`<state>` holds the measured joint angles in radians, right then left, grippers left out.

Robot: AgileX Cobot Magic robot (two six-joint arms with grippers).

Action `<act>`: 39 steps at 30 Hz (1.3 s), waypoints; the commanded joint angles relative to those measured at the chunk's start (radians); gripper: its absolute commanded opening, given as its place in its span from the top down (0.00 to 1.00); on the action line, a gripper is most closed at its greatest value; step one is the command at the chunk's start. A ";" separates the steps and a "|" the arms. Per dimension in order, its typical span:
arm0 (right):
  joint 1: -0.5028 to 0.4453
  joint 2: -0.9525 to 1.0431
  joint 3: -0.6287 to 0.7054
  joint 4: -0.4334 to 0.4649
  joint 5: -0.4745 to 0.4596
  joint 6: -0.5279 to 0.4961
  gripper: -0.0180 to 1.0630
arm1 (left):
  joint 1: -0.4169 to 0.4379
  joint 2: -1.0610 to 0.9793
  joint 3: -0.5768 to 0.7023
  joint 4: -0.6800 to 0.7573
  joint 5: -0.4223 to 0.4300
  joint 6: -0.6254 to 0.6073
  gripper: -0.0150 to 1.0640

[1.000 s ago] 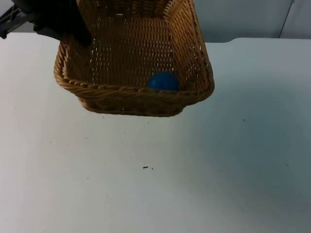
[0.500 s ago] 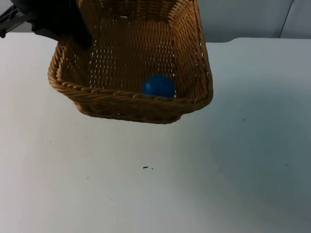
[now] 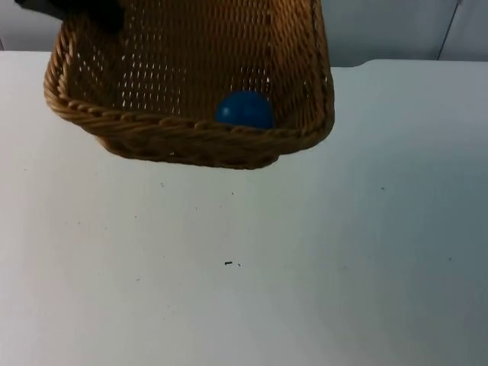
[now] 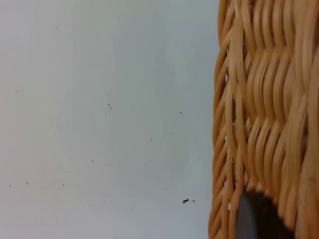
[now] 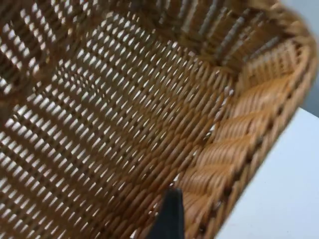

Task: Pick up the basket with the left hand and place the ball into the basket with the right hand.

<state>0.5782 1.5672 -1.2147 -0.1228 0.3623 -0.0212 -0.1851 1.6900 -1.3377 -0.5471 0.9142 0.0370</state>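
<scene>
Top view first: the basket (image 3: 191,84) hangs in the air above the white table (image 3: 305,267), and the blue ball (image 3: 244,110) lies inside it, against the near wall. My left gripper (image 3: 84,9) is at the far left corner of the basket, where it holds the rim. Compared with half a second ago, the basket is higher and more to the left, and the ball has rolled a little with it but stays inside. For me this means that both parts of the task look done: the basket is lifted and the ball is in it. Some small dark specks (image 3: 229,264) lie on the table below.

Left wrist view: the woven wall of the basket is just beside my black fingertip (image 4: 256,219), which presses on the weave, so my left jaws are closed on the basket rim. The table lies well below, with the same dark specks on it.

Right wrist view: my right gripper (image 5: 169,219) looks down into the basket, at its woven floor and one corner. One black fingertip shows; whether these jaws are wide or narrow I cannot tell. I judge this arm is waiting above the basket.
</scene>
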 commanded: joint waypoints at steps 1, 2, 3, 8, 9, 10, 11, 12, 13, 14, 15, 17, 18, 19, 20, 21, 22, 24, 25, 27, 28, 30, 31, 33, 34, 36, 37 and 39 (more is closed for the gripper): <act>0.001 -0.032 0.004 -0.011 -0.008 0.003 0.30 | -0.008 0.002 0.032 -0.027 -0.059 -0.017 0.99; 0.001 -0.050 0.004 -0.011 -0.008 0.003 0.30 | -0.008 0.028 0.060 -0.029 -0.086 -0.017 0.99; 0.001 -0.050 0.004 -0.011 -0.008 0.003 0.30 | -0.008 0.028 0.060 -0.029 -0.086 -0.017 0.99; 0.001 -0.128 0.004 -0.011 -0.006 0.003 0.30 | -0.008 0.132 0.075 -0.093 -0.118 0.089 0.99; 0.001 -0.147 0.004 -0.011 -0.003 0.003 0.30 | -0.008 0.159 0.075 -0.118 -0.133 0.114 0.99; 0.001 -0.161 0.004 -0.011 0.003 0.003 0.30 | -0.008 0.182 0.075 -0.135 -0.148 0.134 0.99; 0.001 -0.175 0.004 -0.011 0.007 0.003 0.30 | -0.008 0.201 0.075 -0.140 -0.167 0.148 0.99; 0.001 -0.193 0.004 -0.011 0.019 0.003 0.30 | -0.008 0.238 0.075 -0.152 -0.189 0.148 0.99; 0.001 -0.193 0.004 -0.011 0.019 0.003 0.30 | -0.008 0.238 0.075 -0.152 -0.189 0.148 0.99; 0.001 -0.199 0.004 -0.011 0.027 0.003 0.30 | -0.008 0.263 0.075 -0.167 -0.202 0.156 0.99; 0.001 -0.206 0.004 -0.011 0.034 0.003 0.30 | -0.008 0.287 0.075 -0.186 -0.216 0.174 0.99; 0.001 -0.207 0.004 -0.011 0.051 0.003 0.30 | -0.008 0.328 0.075 -0.230 -0.227 0.210 0.99; 0.001 -0.207 0.004 -0.011 0.051 0.003 0.30 | -0.008 0.328 0.075 -0.230 -0.227 0.210 0.99; 0.001 -0.207 0.004 -0.011 0.059 0.003 0.30 | -0.008 0.347 0.075 -0.242 -0.235 0.228 0.99; 0.001 -0.207 0.004 -0.011 0.061 0.003 0.30 | -0.008 0.361 0.075 -0.250 -0.241 0.242 0.99; 0.001 -0.207 0.004 -0.011 0.061 0.003 0.30 | -0.008 0.379 0.075 -0.256 -0.243 0.253 0.99; 0.001 -0.207 0.004 -0.011 0.061 0.003 0.30 | -0.008 0.396 0.075 -0.257 -0.243 0.252 0.99; 0.001 -0.207 0.004 -0.011 0.061 0.003 0.30 | -0.008 0.411 0.075 -0.257 -0.248 0.255 0.99; 0.001 -0.207 0.004 -0.011 0.061 0.003 0.30 | -0.008 0.418 0.075 -0.255 -0.250 0.266 0.99; 0.001 -0.207 0.004 -0.011 0.063 0.003 0.30 | -0.008 0.420 0.075 -0.257 -0.254 0.277 0.99; 0.001 -0.207 0.004 -0.011 0.063 0.003 0.30 | -0.008 0.420 0.075 -0.257 -0.254 0.277 0.99; 0.001 -0.207 0.004 -0.011 0.063 0.003 0.30 | -0.008 0.420 0.075 -0.260 -0.255 0.277 0.99; 0.001 -0.207 0.004 -0.011 0.063 0.003 0.30 | -0.008 0.420 0.075 -0.260 -0.253 0.277 0.98; 0.001 -0.207 0.004 -0.011 0.063 0.003 0.30 | -0.008 0.418 0.075 -0.260 -0.243 0.277 0.95; 0.001 -0.207 0.004 -0.011 0.063 0.003 0.30 | -0.008 0.416 0.075 -0.260 -0.234 0.277 0.89; 0.001 -0.207 0.004 -0.011 0.063 0.003 0.30 | -0.008 0.394 0.075 -0.260 -0.209 0.277 0.62; 0.001 -0.207 0.004 -0.011 0.063 0.003 0.30 | -0.008 0.394 0.075 -0.260 -0.209 0.277 0.62; 0.001 -0.207 0.004 -0.011 0.063 0.003 0.30 | -0.008 0.368 0.075 -0.260 -0.197 0.277 0.31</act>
<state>0.5782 1.3664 -1.2147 -0.1258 0.4259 -0.0196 -0.1851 2.0866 -1.2591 -0.7922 0.7008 0.3133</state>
